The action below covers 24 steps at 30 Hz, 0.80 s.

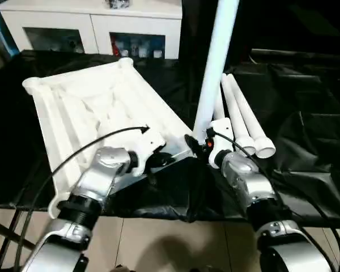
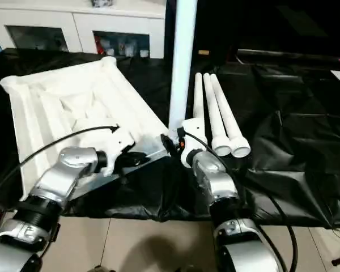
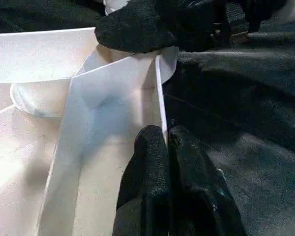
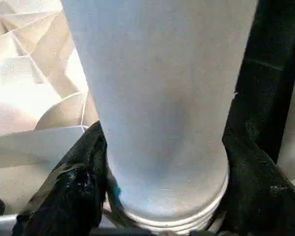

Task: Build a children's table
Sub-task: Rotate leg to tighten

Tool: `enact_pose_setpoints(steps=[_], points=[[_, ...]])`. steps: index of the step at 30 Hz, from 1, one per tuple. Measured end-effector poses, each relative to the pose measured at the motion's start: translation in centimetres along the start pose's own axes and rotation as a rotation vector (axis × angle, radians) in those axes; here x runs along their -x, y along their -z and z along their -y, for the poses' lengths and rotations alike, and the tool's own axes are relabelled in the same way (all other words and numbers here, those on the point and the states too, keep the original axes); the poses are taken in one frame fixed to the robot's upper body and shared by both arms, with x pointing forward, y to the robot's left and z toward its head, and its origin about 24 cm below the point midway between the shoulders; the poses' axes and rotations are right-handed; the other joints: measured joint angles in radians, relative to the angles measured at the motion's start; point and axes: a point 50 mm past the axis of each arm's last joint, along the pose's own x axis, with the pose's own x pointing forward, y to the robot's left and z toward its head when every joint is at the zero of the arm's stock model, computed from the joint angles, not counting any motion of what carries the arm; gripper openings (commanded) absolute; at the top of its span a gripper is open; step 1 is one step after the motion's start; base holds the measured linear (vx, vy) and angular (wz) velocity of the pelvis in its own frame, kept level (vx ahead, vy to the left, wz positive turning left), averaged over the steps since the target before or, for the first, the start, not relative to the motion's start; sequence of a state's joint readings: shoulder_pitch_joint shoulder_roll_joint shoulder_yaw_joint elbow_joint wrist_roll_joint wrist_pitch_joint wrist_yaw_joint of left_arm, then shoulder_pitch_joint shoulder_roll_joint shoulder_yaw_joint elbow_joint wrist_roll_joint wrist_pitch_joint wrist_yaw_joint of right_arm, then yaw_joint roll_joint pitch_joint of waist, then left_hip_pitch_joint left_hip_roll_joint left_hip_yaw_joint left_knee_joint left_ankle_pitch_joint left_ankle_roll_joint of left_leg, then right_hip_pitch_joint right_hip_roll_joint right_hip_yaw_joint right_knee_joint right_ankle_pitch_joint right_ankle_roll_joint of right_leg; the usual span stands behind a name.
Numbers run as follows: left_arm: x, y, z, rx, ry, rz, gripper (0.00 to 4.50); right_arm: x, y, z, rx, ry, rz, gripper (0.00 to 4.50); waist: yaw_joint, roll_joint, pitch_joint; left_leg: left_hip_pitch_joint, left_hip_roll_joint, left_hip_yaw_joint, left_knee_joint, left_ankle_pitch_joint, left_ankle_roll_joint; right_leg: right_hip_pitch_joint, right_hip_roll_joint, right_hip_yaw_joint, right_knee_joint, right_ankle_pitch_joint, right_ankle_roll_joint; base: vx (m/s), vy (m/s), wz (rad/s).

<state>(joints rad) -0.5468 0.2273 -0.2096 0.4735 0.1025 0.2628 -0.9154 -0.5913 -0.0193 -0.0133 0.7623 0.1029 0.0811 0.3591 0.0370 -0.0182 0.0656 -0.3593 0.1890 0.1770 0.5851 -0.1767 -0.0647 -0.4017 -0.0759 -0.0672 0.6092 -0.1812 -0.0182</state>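
The tabletop [image 1: 96, 107] lies upside down in the left half of the frame, ribs up, on a black cloth [image 1: 306, 113]. The right gripper [image 1: 199, 145], near the middle, grips one leg [image 1: 215, 68] and holds it standing up at the tabletop's near corner. The left gripper [image 1: 161, 160] is pinched tight on the tabletop's thin rim beside it. Three more legs [image 1: 243, 122] lie side by side on the right.

To do this well, keep the leg straight and the tabletop still, then push down. The corner socket hides behind the gripper, so maybe the leg is already in; I cannot tell. The leg's top is cut off.
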Motion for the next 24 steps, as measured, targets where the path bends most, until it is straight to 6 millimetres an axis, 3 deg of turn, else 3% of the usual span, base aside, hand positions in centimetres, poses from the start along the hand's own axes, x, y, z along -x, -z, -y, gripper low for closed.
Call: enact_pose_setpoints(steps=[6,10,22,24], points=[[0.0,-0.4,0.3,-0.024,0.032,0.011,0.00,-0.1,-0.5,0.2,0.023,-0.032,0.013,3.99,0.008,0.004,0.001,-0.006,0.000,0.000,-0.002,0.000,0.000,-0.002,0.000,0.000,0.001,0.004,-0.006,0.000,0.000,0.00],[0.5,-0.3,0.2,-0.057,0.077,0.009,0.00,0.8,-0.3,0.6,0.108,-0.152,-0.007,3.99,0.010,0.006,0.001,-0.008,0.001,0.000,-0.002,0.000,0.000,-0.003,0.001,-0.001,0.000,0.003,-0.005,0.000,0.000,0.00],[2.9,0.6,0.0,-0.163,0.271,-0.035,0.00,4.9,-0.1,1.5,0.266,-0.593,-0.129,3.99,0.044,0.009,0.002,-0.008,0.001,0.001,-0.001,0.000,0.000,-0.002,0.000,-0.001,-0.001,0.002,-0.004,0.000,0.000,0.00],[3.1,0.8,0.0,-0.169,0.308,-0.039,0.00,5.6,-0.2,1.6,0.273,-0.656,-0.162,3.66,0.050,0.010,0.002,-0.007,0.001,0.001,-0.001,0.000,0.001,-0.002,0.000,-0.001,-0.001,0.002,-0.004,0.000,0.000,0.00]])
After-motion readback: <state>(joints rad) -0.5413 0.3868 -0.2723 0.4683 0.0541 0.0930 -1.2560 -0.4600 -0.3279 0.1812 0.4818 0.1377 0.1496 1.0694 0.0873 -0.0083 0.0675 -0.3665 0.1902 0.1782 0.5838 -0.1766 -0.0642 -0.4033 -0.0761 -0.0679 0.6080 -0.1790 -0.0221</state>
